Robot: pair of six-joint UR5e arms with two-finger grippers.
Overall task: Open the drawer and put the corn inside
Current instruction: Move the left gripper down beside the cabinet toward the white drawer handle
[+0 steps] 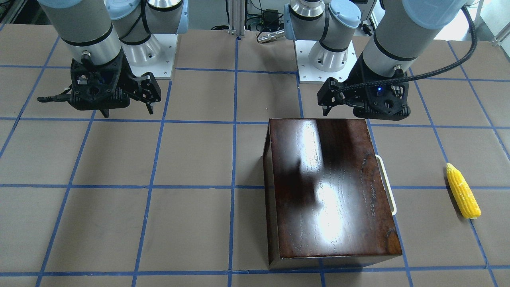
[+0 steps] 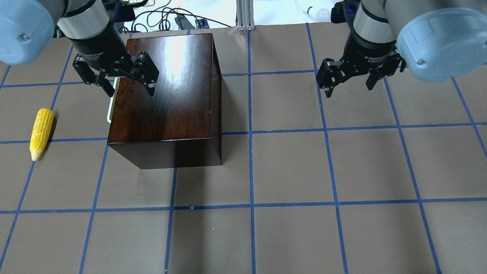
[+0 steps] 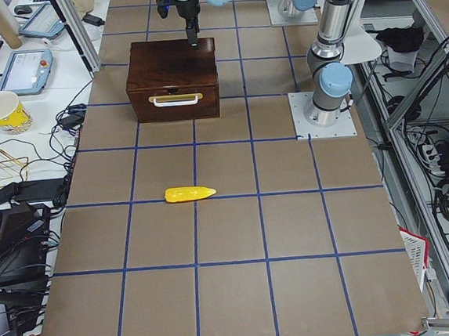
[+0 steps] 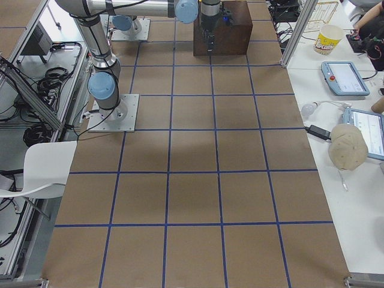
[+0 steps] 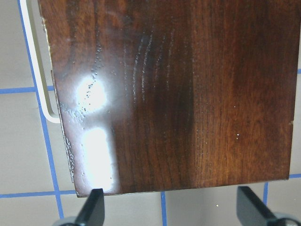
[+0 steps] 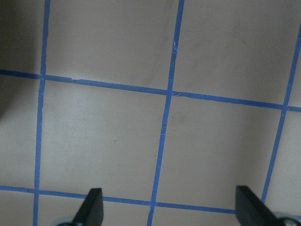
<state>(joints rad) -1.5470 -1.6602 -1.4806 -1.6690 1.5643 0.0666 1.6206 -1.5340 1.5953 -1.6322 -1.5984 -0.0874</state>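
— Drawer?
— Drawer (image 3: 174,111) shut flush in the dark box (image 2: 163,95); white handle (image 3: 175,100) on its front.
— Corn?
— Corn (image 2: 41,133) lies on the table (image 2: 289,167) off the box's handle side, well apart from it, nothing touching it.
— Arms?
— Left fingers (image 2: 148,78) spread wide, hovering over the box top near the handle edge, holding nothing. Right fingers (image 2: 327,78) also spread, empty, above the table well beyond the box's opposite side.
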